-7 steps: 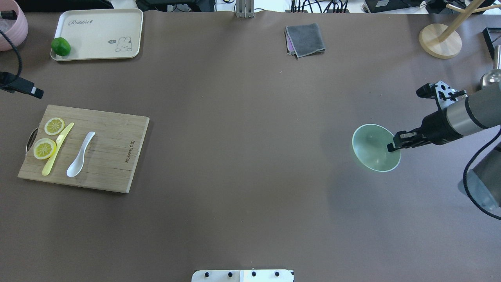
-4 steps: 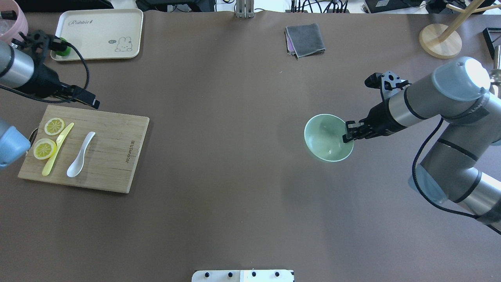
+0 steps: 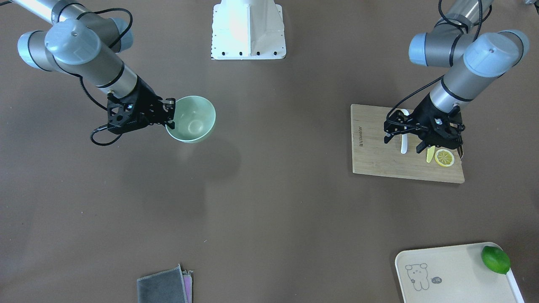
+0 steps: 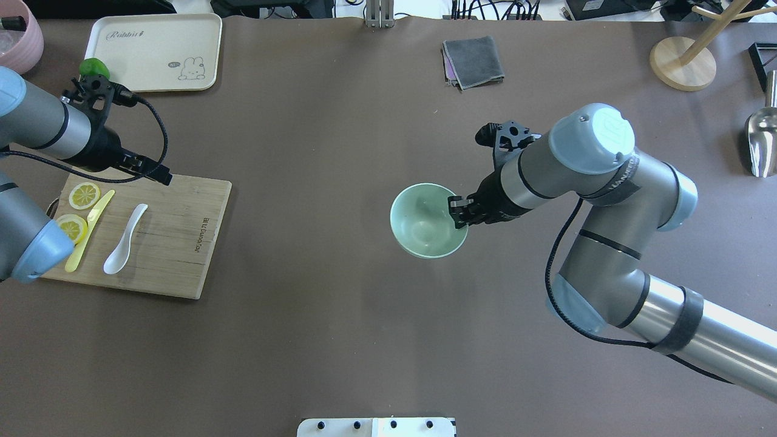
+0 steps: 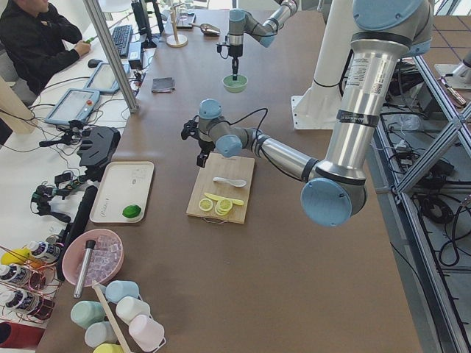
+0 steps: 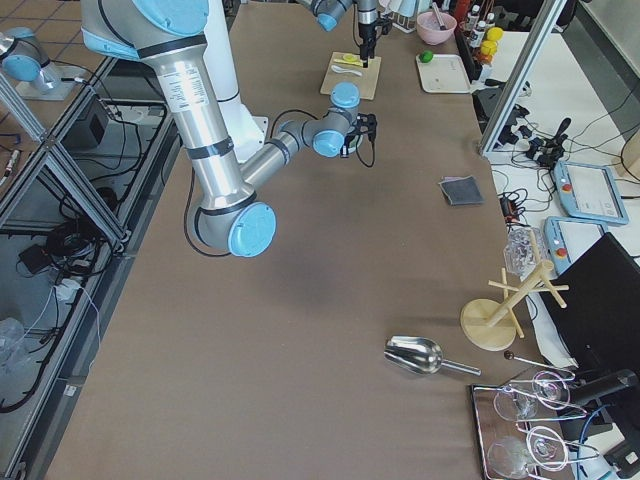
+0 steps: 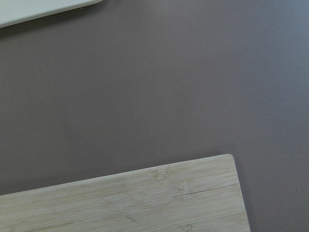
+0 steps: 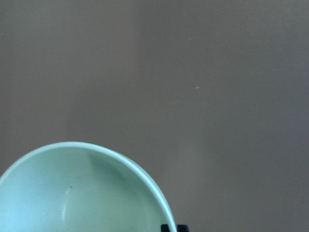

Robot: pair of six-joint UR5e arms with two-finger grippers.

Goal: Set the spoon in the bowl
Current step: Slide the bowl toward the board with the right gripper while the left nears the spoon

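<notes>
Overhead exterior: bowl held in the right jaws, spoon not yet taken.
The right jaws pinch the rim of the empty bowl [image 4: 425, 227], which seems lifted off the desk [image 4: 340, 340], its shadow lying apart from it. The left jaws, spread, hover over the far edge of the cutting board [image 4: 182, 243]. The spoon [image 4: 124, 240] lies flat just beneath them on the robot's side, beside a yellow knife [image 4: 90, 230]. The step looks like the approach to the spoon. Next, the left jaws must drop astride its handle and close.
</notes>
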